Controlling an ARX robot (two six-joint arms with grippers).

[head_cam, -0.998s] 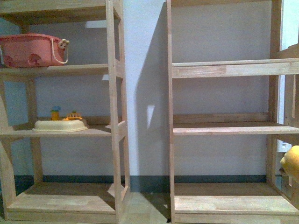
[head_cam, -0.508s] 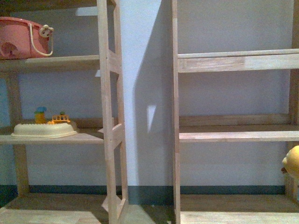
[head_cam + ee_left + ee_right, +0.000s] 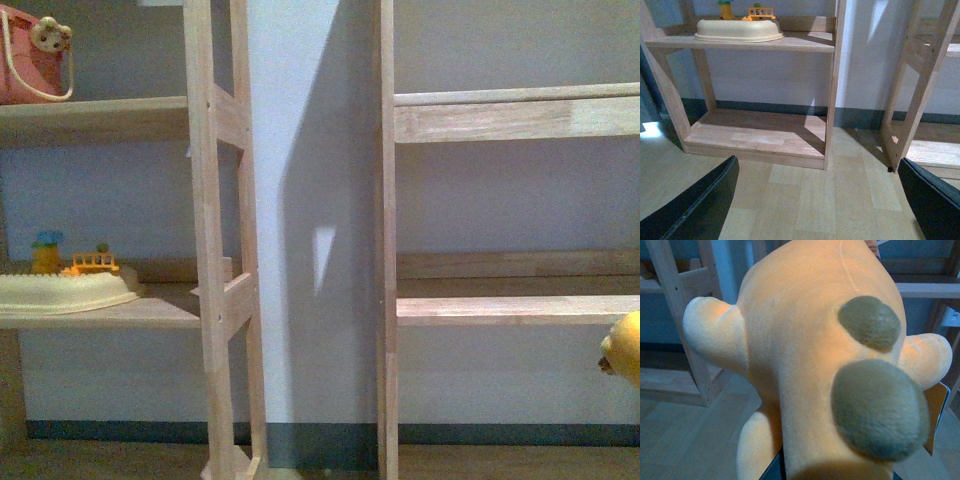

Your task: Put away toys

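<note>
The plush animal (image 3: 805, 350) is orange-yellow and fuzzy with grey-brown round patches, and it fills the right wrist view. My right gripper (image 3: 835, 475) is shut on it from below; only a dark sliver of a finger shows under the plush. In the front view only a yellow edge of the plush (image 3: 625, 348) shows at the far right, below the right unit's middle shelf. My left gripper (image 3: 815, 210) is open and empty, its two black fingers (image 3: 695, 205) spread wide above the wooden floor in front of the shelves.
Two wooden shelf units stand against the wall. The left unit (image 3: 215, 250) holds a pink basket (image 3: 30, 65) on the upper shelf and a cream tray (image 3: 60, 290) with small toys on the middle shelf. The right unit's shelves (image 3: 500, 305) are bare.
The front view has moved closer to the shelves: the left unit slid left and grew larger. The plush stays at the right edge.
</note>
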